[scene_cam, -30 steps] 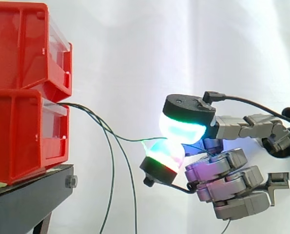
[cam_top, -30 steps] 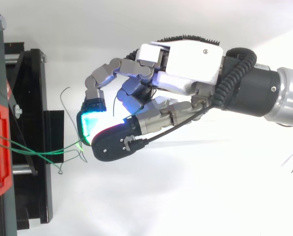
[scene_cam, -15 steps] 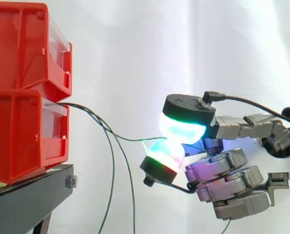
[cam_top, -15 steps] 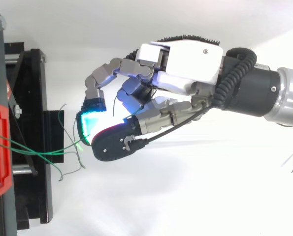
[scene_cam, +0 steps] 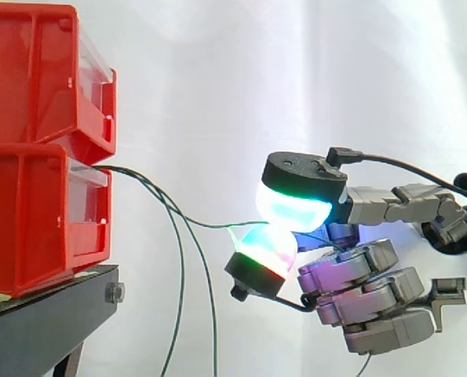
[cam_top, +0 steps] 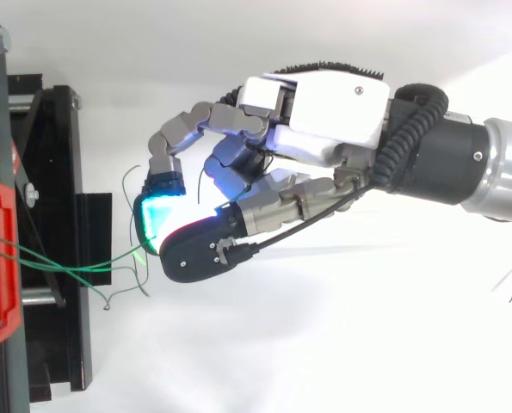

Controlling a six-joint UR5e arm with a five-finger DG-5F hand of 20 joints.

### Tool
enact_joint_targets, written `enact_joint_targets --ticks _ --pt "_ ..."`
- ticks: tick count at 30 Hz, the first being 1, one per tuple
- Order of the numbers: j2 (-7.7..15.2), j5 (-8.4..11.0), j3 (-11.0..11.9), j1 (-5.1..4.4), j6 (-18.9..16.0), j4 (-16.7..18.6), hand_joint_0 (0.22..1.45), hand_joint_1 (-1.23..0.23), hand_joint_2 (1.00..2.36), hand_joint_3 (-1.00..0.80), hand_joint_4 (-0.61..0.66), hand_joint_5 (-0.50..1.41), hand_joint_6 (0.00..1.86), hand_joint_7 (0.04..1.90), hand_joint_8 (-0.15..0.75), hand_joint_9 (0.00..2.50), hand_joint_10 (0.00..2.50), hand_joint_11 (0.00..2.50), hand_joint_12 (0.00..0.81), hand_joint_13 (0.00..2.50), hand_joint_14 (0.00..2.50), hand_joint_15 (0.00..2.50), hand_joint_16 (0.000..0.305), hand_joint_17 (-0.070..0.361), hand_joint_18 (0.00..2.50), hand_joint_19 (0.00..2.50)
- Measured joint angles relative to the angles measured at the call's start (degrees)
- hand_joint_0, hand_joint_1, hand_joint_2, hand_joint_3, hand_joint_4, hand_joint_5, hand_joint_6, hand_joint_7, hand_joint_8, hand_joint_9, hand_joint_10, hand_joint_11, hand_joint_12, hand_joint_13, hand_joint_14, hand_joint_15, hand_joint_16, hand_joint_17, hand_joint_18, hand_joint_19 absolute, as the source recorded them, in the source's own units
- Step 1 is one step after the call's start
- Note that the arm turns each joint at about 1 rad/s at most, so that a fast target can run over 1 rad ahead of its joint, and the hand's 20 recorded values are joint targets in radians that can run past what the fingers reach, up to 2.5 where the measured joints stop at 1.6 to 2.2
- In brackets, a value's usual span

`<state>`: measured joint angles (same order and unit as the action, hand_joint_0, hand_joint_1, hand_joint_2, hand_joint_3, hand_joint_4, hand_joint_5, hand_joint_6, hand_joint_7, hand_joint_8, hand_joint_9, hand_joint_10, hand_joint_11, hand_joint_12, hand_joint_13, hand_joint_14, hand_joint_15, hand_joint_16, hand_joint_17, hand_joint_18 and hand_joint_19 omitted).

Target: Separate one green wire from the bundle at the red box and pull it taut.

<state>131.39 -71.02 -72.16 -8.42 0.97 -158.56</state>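
The hand (cam_top: 317, 114) has not moved over the last second. Its fingers (scene_cam: 294, 206) stay narrow, two glowing pads pinching one green wire (scene_cam: 206, 225) between them. That wire leaves the gap between the stacked red bins (scene_cam: 33, 212) and reaches the pinch in a shallow sagging curve, not drawn straight. The rest of the bundle, the loose strands (scene_cam: 180, 298), hangs down beside the black stand (scene_cam: 45, 322). Only these have shifted: in the top view their free ends (cam_top: 128, 291) curl at different spots than half a second ago, one now bending up close to the cyan pad.
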Motion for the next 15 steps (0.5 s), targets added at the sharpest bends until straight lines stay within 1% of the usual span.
enact_joint_targets --ticks 4,6,7,15 --pt "0.00 0.00 0.00 0.01 0.00 -0.02 0.63 -0.81 1.02 -0.02 -0.09 -0.12 0.92 1.20 0.297 0.96 2.50 1.35 0.361 1.12 2.50 1.14 0.048 0.109 1.63 1.69" --pt "0.00 0.00 0.00 0.01 0.00 -0.02 0.63 -0.81 1.02 -0.02 -0.09 -0.12 0.92 1.20 0.298 0.96 2.50 1.38 0.357 1.11 2.50 1.14 0.048 0.109 1.63 1.69" --pt "0.00 0.00 0.00 0.01 0.00 -0.01 0.63 -0.81 1.02 -0.02 -0.09 -0.12 0.92 1.20 0.297 0.96 2.50 1.35 0.357 1.12 2.50 1.14 0.049 0.110 1.63 1.69" --pt "-0.01 0.00 0.00 -0.01 0.00 -0.01 0.63 -0.81 1.02 -0.02 -0.09 -0.12 0.92 1.19 0.298 0.96 2.50 1.35 0.357 1.12 2.50 1.14 0.049 0.109 1.63 1.69"
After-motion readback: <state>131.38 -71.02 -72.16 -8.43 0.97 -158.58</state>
